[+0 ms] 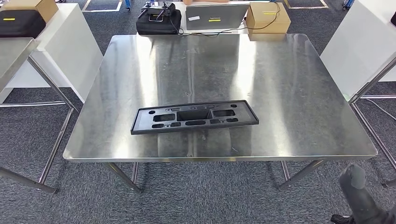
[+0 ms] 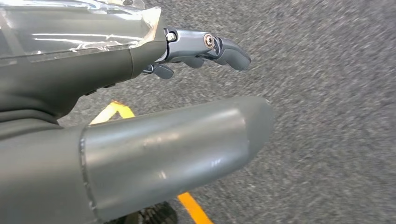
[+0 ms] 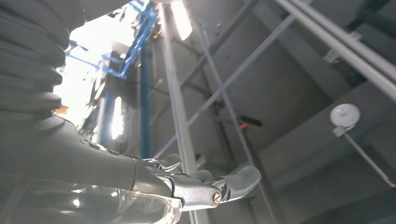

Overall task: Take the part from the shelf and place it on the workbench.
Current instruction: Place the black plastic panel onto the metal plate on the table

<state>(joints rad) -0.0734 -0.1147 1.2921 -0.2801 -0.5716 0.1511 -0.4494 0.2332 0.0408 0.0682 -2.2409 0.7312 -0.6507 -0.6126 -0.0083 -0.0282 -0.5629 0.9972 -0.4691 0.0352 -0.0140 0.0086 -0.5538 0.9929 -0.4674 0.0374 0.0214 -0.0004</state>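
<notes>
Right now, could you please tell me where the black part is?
In the head view, the black part lies flat on the steel workbench, near its front edge, slightly left of centre.

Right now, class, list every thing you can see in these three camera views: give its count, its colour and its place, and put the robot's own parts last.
Flat black plastic part with cut-outs: one, black, lying on the workbench near its front edge.
Stainless steel workbench: one, silver, centre of the head view.
Cardboard boxes: two, brown, one beyond the workbench's far right corner, one at the top left of the head view.
Black case with a controller on top: one, black, beyond the far edge, left of the laptop.
Grey laptop: one, grey, beyond the far edge, beside the right-hand box.
White panels: two, white, either side of the workbench.
Grey carpet floor: grey, with yellow line.
Left robot hand: one, grey, over the floor, holding nothing.
Right robot hand: one, silver-grey, facing the ceiling, holding nothing.
</notes>
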